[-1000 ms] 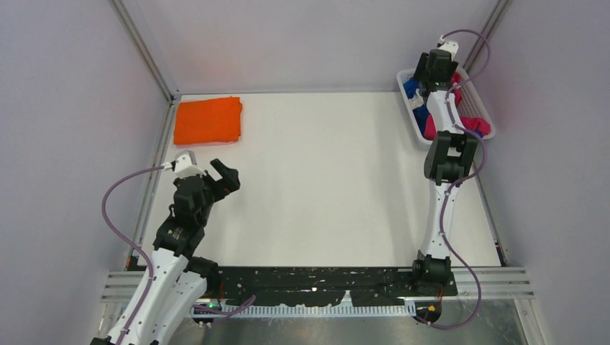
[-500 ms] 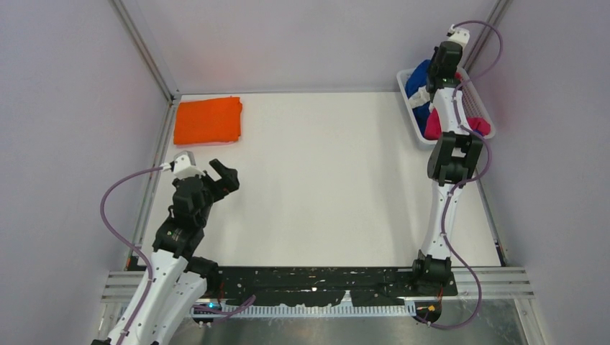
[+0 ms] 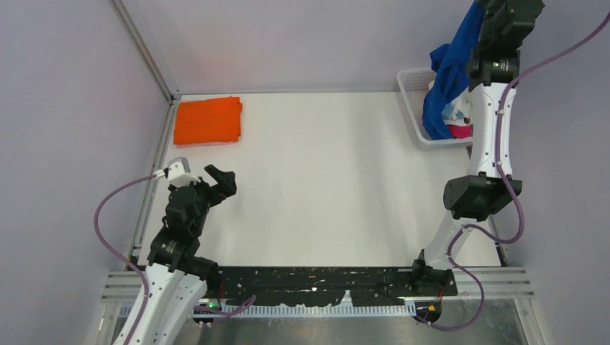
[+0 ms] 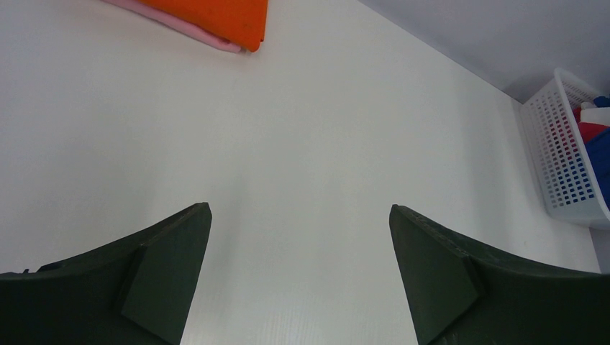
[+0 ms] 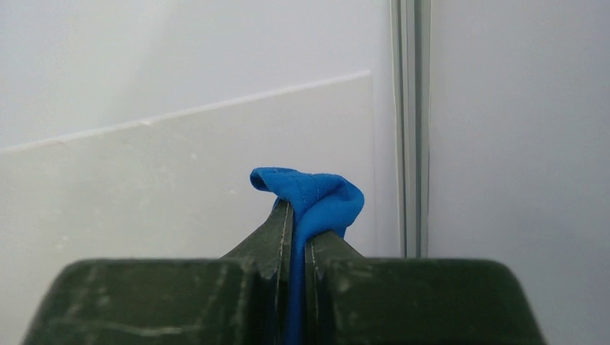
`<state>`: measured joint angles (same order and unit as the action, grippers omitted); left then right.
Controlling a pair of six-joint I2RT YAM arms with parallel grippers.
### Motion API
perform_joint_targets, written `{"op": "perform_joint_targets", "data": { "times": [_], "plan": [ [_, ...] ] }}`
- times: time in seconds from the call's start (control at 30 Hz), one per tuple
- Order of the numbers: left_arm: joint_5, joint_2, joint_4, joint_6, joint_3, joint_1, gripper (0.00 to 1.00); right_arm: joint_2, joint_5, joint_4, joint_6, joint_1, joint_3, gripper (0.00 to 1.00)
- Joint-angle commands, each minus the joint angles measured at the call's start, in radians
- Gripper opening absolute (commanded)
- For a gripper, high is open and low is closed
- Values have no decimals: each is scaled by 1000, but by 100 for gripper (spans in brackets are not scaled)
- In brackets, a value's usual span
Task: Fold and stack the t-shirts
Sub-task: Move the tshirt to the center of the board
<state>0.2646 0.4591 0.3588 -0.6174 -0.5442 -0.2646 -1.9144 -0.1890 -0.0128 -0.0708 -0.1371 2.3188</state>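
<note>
My right gripper (image 3: 485, 11) is raised high at the far right corner, shut on a fold of the royal blue t-shirt (image 3: 449, 72). That shirt hangs down from the jaws, its lower end still in the white basket (image 3: 410, 100). In the right wrist view the blue t-shirt (image 5: 316, 194) bunches out above the closed right gripper (image 5: 298, 230). A magenta t-shirt (image 3: 460, 131) lies in the basket. A folded orange t-shirt (image 3: 208, 121) lies at the far left, over a pink layer (image 4: 194, 29). My left gripper (image 3: 219, 180) hovers open and empty near the left side; the left gripper (image 4: 299, 209) shows only table between its fingers.
The white lattice basket (image 4: 568, 165) stands against the right wall at the back. Grey walls and metal corner posts close in the table on three sides. The right arm's cable loops beside the right wall.
The right gripper shut on the blue t-shirt in the basket and rose steeply, drawing the shirt up out of it. The left arm shifted only slightly.
</note>
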Motion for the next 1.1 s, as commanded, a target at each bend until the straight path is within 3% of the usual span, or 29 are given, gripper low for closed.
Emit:
{"op": "perform_joint_targets", "data": {
  "times": [0.0, 0.17, 0.47, 0.67, 0.87, 1.07],
  "plan": [
    [-16, -30, 9, 8, 4, 1, 99, 110, 85, -117, -68, -1, 59, 5],
    [-18, -57, 22, 9, 6, 0, 99, 194, 186, -103, -179, -1, 62, 5],
    [-41, -74, 43, 11, 2, 1, 99, 283, 596, -109, -522, 8, 99, 5],
    [-56, -93, 57, 7, 3, 0, 99, 341, 742, -226, -719, 60, 99, 5],
    [-77, -120, 65, -2, 5, 1, 99, 424, 758, -236, -624, 237, 19, 5],
    [-79, -132, 72, -7, 5, 1, 99, 496, 823, -358, -642, 341, -220, 5]
  ]
}}
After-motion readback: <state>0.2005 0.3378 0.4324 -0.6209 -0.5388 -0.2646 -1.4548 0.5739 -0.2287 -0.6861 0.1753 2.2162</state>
